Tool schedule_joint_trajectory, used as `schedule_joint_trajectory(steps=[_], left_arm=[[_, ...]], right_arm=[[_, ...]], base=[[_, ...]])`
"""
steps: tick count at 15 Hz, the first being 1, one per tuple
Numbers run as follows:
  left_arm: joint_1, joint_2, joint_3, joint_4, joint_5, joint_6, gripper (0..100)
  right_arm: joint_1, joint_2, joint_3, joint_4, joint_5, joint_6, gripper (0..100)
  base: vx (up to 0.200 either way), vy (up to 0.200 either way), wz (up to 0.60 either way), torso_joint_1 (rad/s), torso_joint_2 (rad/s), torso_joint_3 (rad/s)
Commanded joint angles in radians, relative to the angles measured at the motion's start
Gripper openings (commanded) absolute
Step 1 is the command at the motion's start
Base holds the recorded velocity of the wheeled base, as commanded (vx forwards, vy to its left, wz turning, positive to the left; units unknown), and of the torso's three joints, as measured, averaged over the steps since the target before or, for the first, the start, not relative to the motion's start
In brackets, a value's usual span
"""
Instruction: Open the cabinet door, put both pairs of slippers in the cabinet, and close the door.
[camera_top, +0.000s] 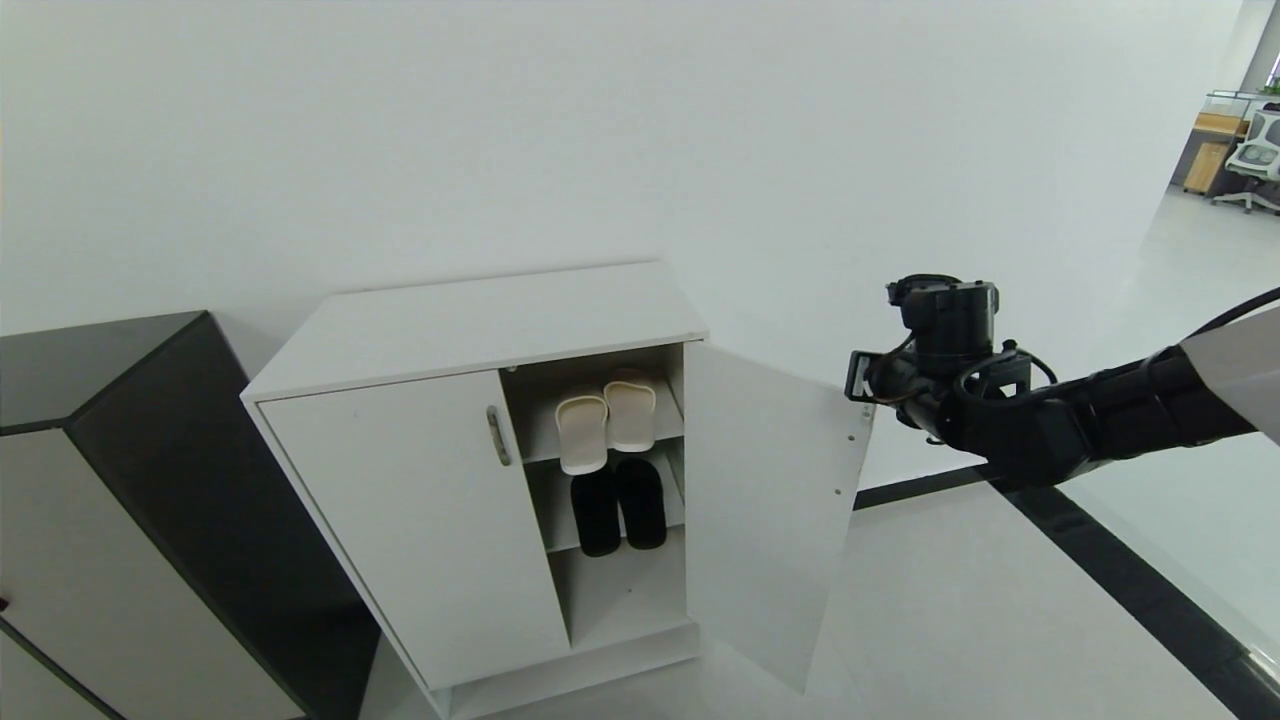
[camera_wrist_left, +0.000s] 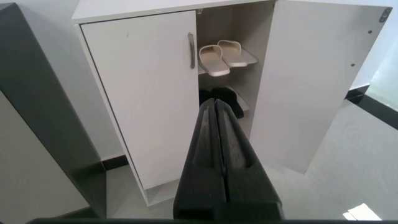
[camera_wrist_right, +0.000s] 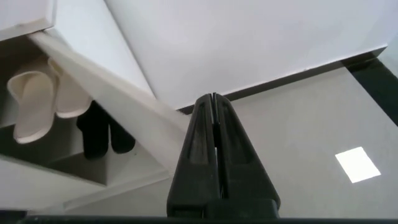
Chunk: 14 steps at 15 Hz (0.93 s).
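Note:
The white cabinet (camera_top: 470, 330) stands with its right door (camera_top: 770, 500) swung open and its left door (camera_top: 420, 520) closed. A white pair of slippers (camera_top: 605, 420) lies on the upper shelf. A black pair of slippers (camera_top: 620, 505) lies on the shelf below it. My right gripper (camera_top: 860, 377) is shut on nothing, right beside the top outer corner of the open door; I cannot tell if it touches. In the right wrist view the right gripper (camera_wrist_right: 214, 98) sits just past the door's edge (camera_wrist_right: 106, 87). My left gripper (camera_wrist_left: 215, 104) is shut and empty, low in front of the cabinet opening.
A dark cabinet (camera_top: 150, 500) stands close to the white one's left side. A black floor stripe (camera_top: 1120, 570) runs along the wall and toward me on the right. Open pale floor lies in front and to the right. An office chair (camera_top: 1255, 160) is far off at the right.

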Motion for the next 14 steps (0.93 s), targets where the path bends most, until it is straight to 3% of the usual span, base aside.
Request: schedule_joint_trajectory(steps=[1,10,14], left_arm=[[0.000,0.000,0.000,0.000,0.000,0.000,0],[0.000,0.000,0.000,0.000,0.000,0.000,0],[0.000,0.000,0.000,0.000,0.000,0.000,0]], right_arm=[[-0.012,0.046,-0.016,-0.005,0.000,0.000,0],[-0.010,0.088,-0.024,-0.007,-0.006,-0.001,0],[0.076,0.028,0.045,-0.007,-0.008,0.000,0]], base=[[0.000,0.000,0.00,0.000,0.00,0.000],[0.000,0.000,0.00,0.000,0.00,0.000],[0.000,0.000,0.00,0.000,0.00,0.000]])
